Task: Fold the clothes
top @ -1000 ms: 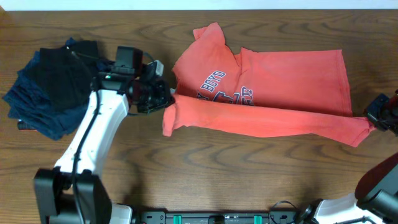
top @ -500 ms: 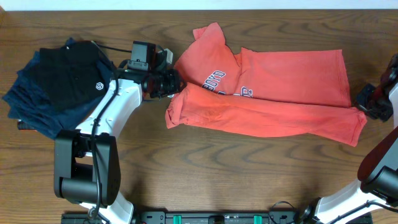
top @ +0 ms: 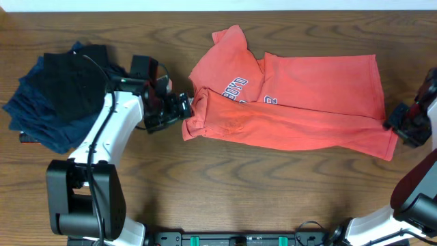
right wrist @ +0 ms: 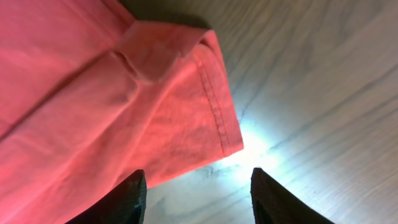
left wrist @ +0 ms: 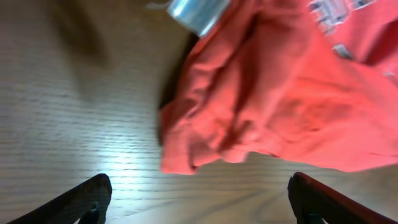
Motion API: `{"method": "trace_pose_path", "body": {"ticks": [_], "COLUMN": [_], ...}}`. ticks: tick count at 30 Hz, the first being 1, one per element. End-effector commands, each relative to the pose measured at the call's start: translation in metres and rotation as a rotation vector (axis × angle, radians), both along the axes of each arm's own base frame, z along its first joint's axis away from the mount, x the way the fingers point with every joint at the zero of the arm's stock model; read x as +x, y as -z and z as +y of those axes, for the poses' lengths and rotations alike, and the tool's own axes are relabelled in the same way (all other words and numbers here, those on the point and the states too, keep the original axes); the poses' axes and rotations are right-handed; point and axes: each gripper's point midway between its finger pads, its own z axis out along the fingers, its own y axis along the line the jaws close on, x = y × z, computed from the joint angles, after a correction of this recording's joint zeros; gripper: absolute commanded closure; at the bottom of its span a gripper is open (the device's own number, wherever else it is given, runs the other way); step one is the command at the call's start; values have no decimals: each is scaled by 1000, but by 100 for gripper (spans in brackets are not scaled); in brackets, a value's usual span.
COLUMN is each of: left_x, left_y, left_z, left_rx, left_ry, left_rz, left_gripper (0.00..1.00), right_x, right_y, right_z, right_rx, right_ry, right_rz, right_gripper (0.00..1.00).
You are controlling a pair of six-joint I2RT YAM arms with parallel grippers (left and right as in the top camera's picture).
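Your left arm (top: 113, 126) has come down a little at the left end of the T-shirt (top: 307, 96), and your right arm (top: 410, 124) has slid down to the hem corner. The shirt lies on the bench (top: 273, 198), long axis left to right, its near edge folded up over the lettering. Both sets of jaws stand apart and empty, each low at its own end, with cloth just ahead.
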Motion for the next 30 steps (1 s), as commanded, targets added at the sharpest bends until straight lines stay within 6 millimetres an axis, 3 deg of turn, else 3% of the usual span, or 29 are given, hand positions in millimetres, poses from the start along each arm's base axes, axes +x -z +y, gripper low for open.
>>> {"method": "trace_pose_path", "body": {"ticks": [1, 7, 11, 13, 15, 16, 19, 22, 24, 26, 30], "left_x": [-19, -27, -25, -24, -22, -22, -26, -34, -40, -47, -65], "left_y": [28, 55, 64, 65, 66, 67, 74, 76, 71, 67, 67], "left_z": [6, -6, -17, -20, -20, -19, 12, 74, 104, 121, 124], "left_rx": [73, 69, 56, 55, 54, 65, 225, 524, 658, 728, 731], "left_ry": [30, 71, 112, 124, 126, 134, 122, 42, -45, -93, -86], "left_rz": [56, 21, -36, -52, -62, -65, -44, 9, 38, 69, 142], "left_gripper": [10, 20, 40, 61, 90, 94, 94, 94, 94, 94, 94], "right_x": [-15, -24, -24, -24, -25, -26, -27, -30, -30, -30, -31], "right_y": [21, 46, 52, 52, 52, 52, 52, 51, 51, 51, 51], "right_z": [12, 17, 17, 17, 17, 17, 16, 10, 8, 8, 9], "right_rx": [34, 33, 29, 29, 30, 29, 21, -13, -22, -22, -19], "right_ry": [-6, -5, -5, -5, -5, -5, -4, -2, -2, -2, -2], "right_rz": [35, 34, 26, 27, 31, 32, 40, 57, 59, 58, 65], "right_gripper": [48, 50, 52, 53, 53, 55, 61, 72, 73, 73, 73]}}
